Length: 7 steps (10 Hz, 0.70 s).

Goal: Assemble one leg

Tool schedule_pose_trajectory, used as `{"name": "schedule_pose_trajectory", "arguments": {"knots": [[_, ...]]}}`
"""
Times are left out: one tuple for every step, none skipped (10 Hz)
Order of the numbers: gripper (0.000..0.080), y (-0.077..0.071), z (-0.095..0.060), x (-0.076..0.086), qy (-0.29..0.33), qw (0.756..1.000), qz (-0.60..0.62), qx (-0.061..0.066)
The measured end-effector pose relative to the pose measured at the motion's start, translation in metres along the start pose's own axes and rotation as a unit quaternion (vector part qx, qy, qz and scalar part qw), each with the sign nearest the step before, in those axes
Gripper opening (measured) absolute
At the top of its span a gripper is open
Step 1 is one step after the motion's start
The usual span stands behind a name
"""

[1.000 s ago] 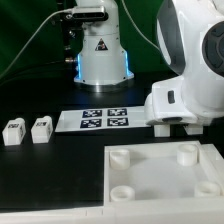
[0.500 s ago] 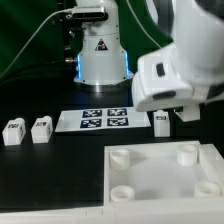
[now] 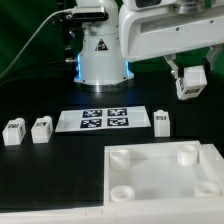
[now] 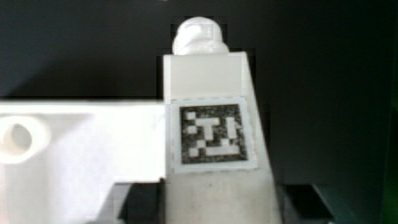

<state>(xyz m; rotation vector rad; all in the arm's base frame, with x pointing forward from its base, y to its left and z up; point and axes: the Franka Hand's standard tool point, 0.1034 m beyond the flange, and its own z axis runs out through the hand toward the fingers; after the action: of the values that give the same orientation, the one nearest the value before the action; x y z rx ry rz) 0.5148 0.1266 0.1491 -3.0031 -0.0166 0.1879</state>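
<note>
**Desk:** Where is the leg, and what is the gripper doing?

**Me:** My gripper (image 3: 190, 70) is closed narrow on the leg (image 3: 191, 86). I hold it in the air at the exterior view's right, well apart from the table.

**Desk:** Which way does it lie?

**Me:** Its long axis is far from upright. On the wrist view it runs straight out from between my fingers (image 4: 139, 200). The rounded peg tip (image 4: 196, 35) is at the far end, pointing away from the wrist.

**Desk:** And the target?

**Me:** The white board (image 3: 160, 175) lies below. Its nearest corner socket (image 3: 188, 153) sits almost under the leg, a little toward the camera. I judge the next move depends on lining the peg up over that socket before I descend.

**Desk:** How does the piece look?

**Me:** It is a small, white, blocky post. A black-and-white square tag (image 4: 214, 135) faces my wrist camera. Another post (image 3: 162, 122) stands on the table just beside the marker board (image 3: 100, 120).
</note>
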Motion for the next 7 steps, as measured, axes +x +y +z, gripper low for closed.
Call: {"name": "schedule_pose_trajectory", "arguments": {"knots": [[0.0293,0.001,0.002,-0.001,0.022,1.000,-0.001,-0.001],[0.0293,0.002,-0.002,0.012,0.078,0.997,-0.007,-0.001],[0.0293,0.014,-0.014,0.033,0.126,0.992,-0.030,-0.004],[0.0293,0.023,-0.031,0.056,0.151,0.988,-0.041,-0.005],[0.0293,0.020,-0.045,0.083,0.218,0.975,-0.033,0.002],[0.0293,0.014,-0.046,0.090,0.263,0.965,-0.018,0.013],[0.0293,0.018,-0.047,0.090,0.320,0.947,-0.026,0.003]]}}
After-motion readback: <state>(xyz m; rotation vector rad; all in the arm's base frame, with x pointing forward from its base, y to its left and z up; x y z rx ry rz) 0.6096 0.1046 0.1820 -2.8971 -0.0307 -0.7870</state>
